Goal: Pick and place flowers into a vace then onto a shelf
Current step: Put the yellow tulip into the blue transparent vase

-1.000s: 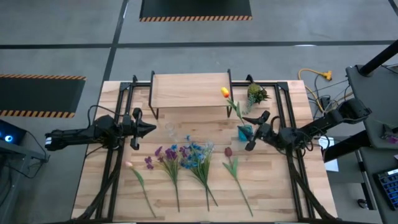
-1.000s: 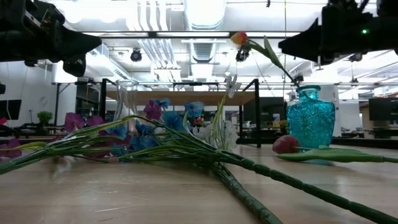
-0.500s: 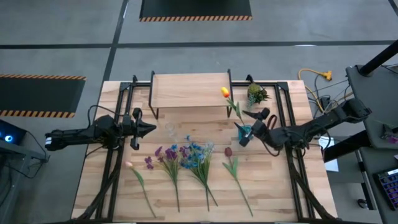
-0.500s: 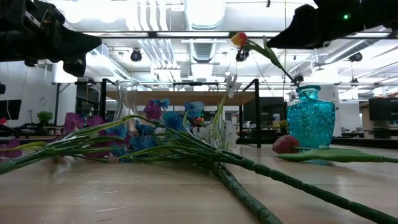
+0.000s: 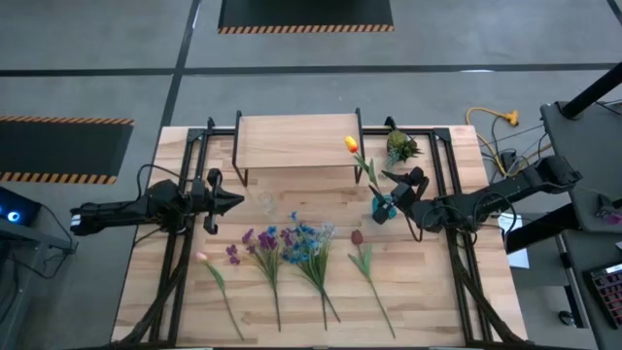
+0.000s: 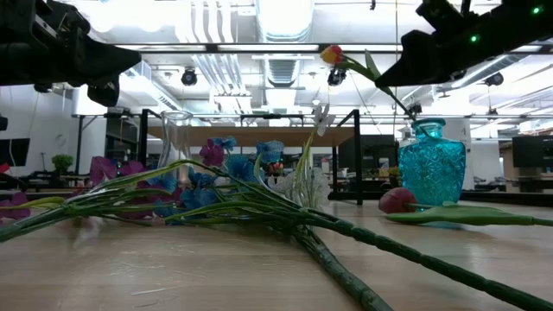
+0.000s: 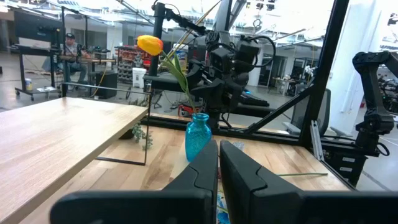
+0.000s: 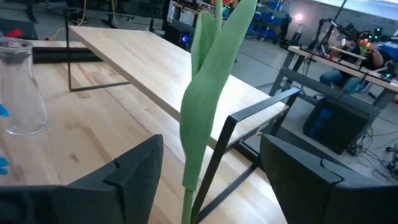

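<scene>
A blue glass vase (image 5: pixel 381 207) stands on the table and holds an orange tulip (image 5: pixel 351 144). The tulip's stem leans toward the low wooden shelf (image 5: pixel 296 144). My right gripper (image 5: pixel 391 197) is open above the vase, with one finger on either side of the tulip's green stem and leaf (image 8: pixel 200 118), touching neither. Several more flowers (image 5: pixel 292 245) lie flat on the table's near half, among them a dark red tulip (image 5: pixel 357 236) and a pink one (image 5: pixel 202 257). My left gripper (image 5: pixel 231 201) hovers shut over the table's left part, pointing right.
An empty clear glass vase (image 5: pixel 264 202) stands between the two grippers, in front of the shelf. A green spiky sprig (image 5: pixel 400 146) sits at the shelf's right end. Black frame rails (image 5: pixel 442 165) run along both sides of the table. People sit in the room beyond.
My right gripper has moved toward the table's far side, from beside the blue vase to over it, and now has the tulip's stem between its fingers. It stayed open. The vase and tulip have kept still.
</scene>
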{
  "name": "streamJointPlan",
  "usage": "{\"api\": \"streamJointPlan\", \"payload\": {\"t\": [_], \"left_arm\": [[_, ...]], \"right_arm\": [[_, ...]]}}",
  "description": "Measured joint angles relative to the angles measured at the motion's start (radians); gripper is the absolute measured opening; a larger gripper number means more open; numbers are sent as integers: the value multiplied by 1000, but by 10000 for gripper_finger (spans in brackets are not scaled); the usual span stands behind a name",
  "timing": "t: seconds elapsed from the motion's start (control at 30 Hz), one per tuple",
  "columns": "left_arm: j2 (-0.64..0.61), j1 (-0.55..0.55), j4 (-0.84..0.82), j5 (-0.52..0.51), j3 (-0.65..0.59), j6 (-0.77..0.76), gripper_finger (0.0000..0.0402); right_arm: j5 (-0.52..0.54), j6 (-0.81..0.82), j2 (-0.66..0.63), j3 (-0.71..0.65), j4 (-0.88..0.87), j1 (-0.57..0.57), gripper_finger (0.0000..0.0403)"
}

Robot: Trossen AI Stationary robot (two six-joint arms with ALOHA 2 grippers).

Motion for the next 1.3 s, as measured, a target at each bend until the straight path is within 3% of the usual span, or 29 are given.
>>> {"api": "streamJointPlan", "payload": {"t": [0.43, 1.17, 1.3], "left_arm": [[0, 0, 1, 0, 0, 0, 0], [0, 0, 1, 0, 0, 0, 0], [0, 0, 1, 0, 0, 0, 0]], "right_arm": [[-9, 16, 0, 1, 2, -23, 213], [-44, 46, 0, 1, 2, -23, 23], [-43, 74, 0, 1, 7, -21, 13]]}}
